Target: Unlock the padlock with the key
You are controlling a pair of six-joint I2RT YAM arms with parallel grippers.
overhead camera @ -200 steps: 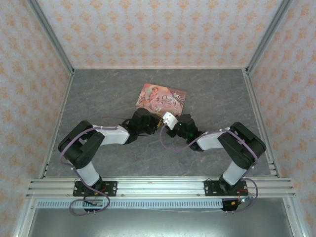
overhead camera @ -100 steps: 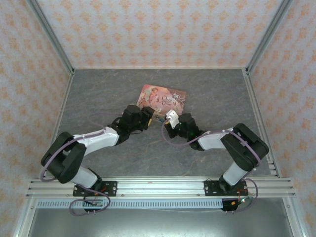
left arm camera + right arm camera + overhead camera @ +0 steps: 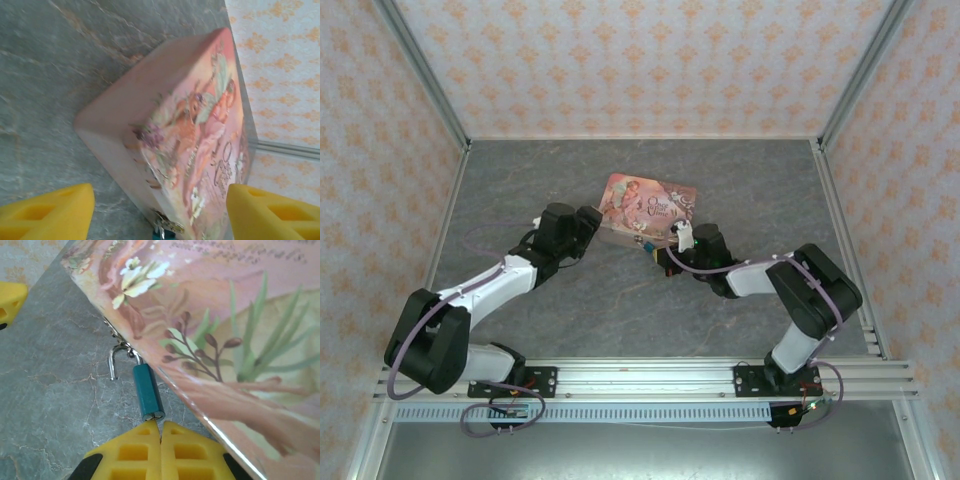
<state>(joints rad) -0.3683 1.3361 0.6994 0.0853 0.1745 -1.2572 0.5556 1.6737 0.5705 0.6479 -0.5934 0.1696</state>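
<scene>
On the grey stone-patterned table (image 3: pixel 520 190), the pink illustrated rectangular tin (image 3: pixel 650 203) lies just toward 12 o'clock of centre. A second ago both arms were bunched at its 6 o'clock edge. Since then the left arm has swung out to the tin's 9 o'clock corner, where the left gripper (image 3: pixel 160 195) stands released, its yellow fingers wide apart with the tin's corner between them. The right gripper (image 3: pixel 161 432) has stayed in nearly the same place, mainly turning. Its pads are clenched flat together, just at the base of the tiny teal-bodied padlock (image 3: pixel 148 392). We cannot tell whether the slim key is nipped between them. The padlock hangs from the tin's clasp at the 6 o'clock edge, and its thin metal shackle (image 3: pixel 114 356) shows one leg hanging free of the body. We judge that the lock has likely sprung, with the left arm placed to steady the tin.
</scene>
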